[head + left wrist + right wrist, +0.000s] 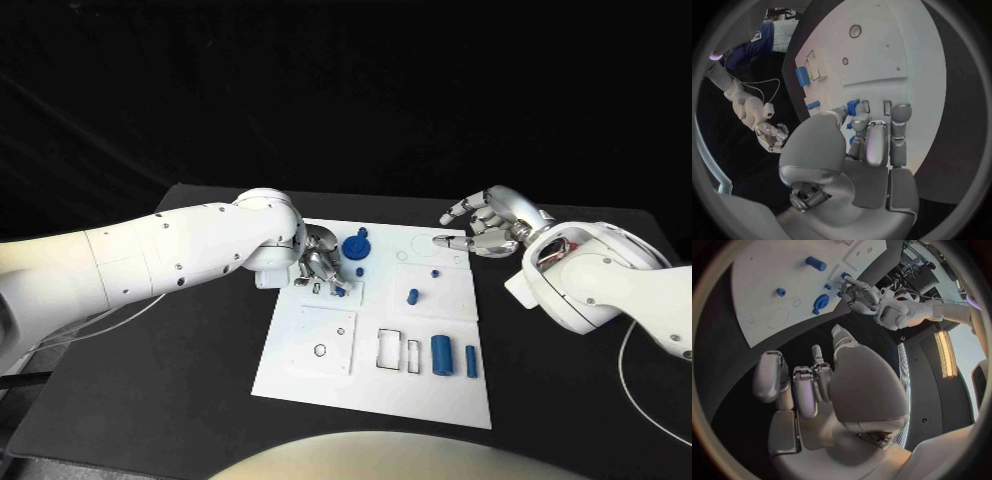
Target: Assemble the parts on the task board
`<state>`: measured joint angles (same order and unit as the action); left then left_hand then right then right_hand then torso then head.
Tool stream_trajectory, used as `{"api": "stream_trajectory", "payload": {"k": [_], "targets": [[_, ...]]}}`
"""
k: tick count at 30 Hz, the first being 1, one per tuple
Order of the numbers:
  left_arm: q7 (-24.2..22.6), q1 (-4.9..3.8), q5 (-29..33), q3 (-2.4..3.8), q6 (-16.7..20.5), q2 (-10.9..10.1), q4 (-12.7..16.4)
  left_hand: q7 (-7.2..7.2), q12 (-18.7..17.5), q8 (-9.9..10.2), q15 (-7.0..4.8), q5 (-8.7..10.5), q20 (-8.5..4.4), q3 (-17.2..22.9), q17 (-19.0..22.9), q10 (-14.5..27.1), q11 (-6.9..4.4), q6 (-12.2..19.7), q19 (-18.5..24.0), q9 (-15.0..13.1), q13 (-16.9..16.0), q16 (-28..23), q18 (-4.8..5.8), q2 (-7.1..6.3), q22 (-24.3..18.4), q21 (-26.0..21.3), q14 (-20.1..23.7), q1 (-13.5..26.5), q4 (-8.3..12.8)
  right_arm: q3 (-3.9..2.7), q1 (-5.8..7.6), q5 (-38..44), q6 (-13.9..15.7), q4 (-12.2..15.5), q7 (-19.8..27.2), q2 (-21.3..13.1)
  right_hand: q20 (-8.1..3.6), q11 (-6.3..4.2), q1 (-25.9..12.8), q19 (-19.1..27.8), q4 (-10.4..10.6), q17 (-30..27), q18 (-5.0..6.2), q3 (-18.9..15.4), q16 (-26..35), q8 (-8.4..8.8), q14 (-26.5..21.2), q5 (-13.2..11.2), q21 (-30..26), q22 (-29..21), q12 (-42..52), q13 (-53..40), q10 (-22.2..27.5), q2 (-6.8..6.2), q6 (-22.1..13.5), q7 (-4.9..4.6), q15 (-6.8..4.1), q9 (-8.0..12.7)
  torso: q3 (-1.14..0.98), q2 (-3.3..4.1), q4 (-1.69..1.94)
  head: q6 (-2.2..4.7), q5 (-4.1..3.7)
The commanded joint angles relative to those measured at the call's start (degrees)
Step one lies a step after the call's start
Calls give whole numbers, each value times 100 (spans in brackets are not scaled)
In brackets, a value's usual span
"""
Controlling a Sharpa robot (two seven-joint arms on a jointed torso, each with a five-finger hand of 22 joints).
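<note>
Black tabletop under a dark backdrop, with the white task board lying in its middle. Left hand sits over the board's far left corner, fingers pointing down and closing above a small blue peg; the left wrist view shows the fingertips above blue pieces at the board surface. Right hand hangs just off the board's far right corner, above the tabletop, fingers loosely curled and apart, nothing in them. Blue round knob stands on the board just beside the left hand. Small blue peg lies near the board's middle, with a tiny blue stud just beyond it. Two blue bars rest near the board's near right corner: a thick one and a thin one, side by side, close but apart.
</note>
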<state>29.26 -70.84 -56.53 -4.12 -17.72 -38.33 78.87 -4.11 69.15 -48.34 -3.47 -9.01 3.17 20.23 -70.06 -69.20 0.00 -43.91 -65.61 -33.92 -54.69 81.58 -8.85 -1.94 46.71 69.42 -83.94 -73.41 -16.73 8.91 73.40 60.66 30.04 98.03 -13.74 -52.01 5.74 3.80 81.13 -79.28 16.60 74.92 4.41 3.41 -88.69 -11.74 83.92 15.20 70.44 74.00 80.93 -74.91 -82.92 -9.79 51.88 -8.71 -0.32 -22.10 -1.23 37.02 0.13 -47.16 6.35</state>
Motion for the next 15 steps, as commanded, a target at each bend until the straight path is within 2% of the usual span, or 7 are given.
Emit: {"api": "stream_trajectory", "payload": {"k": [1, 5, 6, 9, 15], "targets": [[-11, 4, 157, -7, -82, 15, -3, 2, -23, 30, 16, -31, -13, 318, 7, 54, -2, 27, 51, -33, 18, -16, 58, -61, 7, 23, -51, -100, 13, 1, -6, 213, -100, -1, -46, 7, 11, 8, -52, 42, 6, 866, 50, -19, 38, -36, 467, 17, -18, -9, -38, -540, 38, 12, -19, 6, 12, -2, 1, 0, -1, -1, 0], [-27, 5, 340, -8, -80, 1, -8, 2, -35, 8, 12, -22, -14, 988, 25, 56, 0, 41, 66, -106, 57, -13, 58, -242, 23, 43, -45, -144, 54, 1, -7, 383, -97, -1, -75, 7, 11, 7, -51, 52, 5, 861, 54, -19, 40, -38, 466, 18, -37, -24, -43, -535, 41, 15, -21, 6, 12, -2, 1, 2, 0, 3, 5], [-31, 5, 398, -8, -75, -5, -8, 3, -35, 6, 11, -22, -14, 1015, 27, 55, -1, 44, 68, -110, 56, -13, 58, -246, 21, 43, -44, -150, 62, 1, -7, 422, -96, 0, -82, 8, 11, 7, -52, 52, 5, 860, 54, -19, 40, -38, 466, 18, -37, -23, -43, -534, 41, 15, -21, 6, 12, -2, 1, 4, 1, 7, 7], [-48, 6, 557, -7, -25, -28, -1, -11, -32, -62, 16, 4, -15, 1615, 35, 36, 8, 88, 72, -207, 67, -8, 60, -331, 45, 67, -40, -172, 234, 1, -8, 508, -90, 0, -99, 9, 11, 7, -52, 52, 5, 858, 54, -19, 41, -39, 466, 18, -37, -23, -44, -533, 42, 15, -21, 6, 12, -2, 2, 3, 5, 8, 7], [-77, 7, 706, 11, 141, -127, 85, -17, -24, -130, 19, 10, -14, 2083, 24, 10, 8, 117, 70, -302, 75, 7, 62, -435, 72, 95, -46, -64, 446, 1, -11, 571, -85, -1, -117, 10, 11, 7, -52, 52, 5, 858, 54, -19, 41, -39, 466, 18, -37, -23, -44, -533, 42, 15, -21, 6, 12, -2, 1, 1, 4, 20, 15]]}}
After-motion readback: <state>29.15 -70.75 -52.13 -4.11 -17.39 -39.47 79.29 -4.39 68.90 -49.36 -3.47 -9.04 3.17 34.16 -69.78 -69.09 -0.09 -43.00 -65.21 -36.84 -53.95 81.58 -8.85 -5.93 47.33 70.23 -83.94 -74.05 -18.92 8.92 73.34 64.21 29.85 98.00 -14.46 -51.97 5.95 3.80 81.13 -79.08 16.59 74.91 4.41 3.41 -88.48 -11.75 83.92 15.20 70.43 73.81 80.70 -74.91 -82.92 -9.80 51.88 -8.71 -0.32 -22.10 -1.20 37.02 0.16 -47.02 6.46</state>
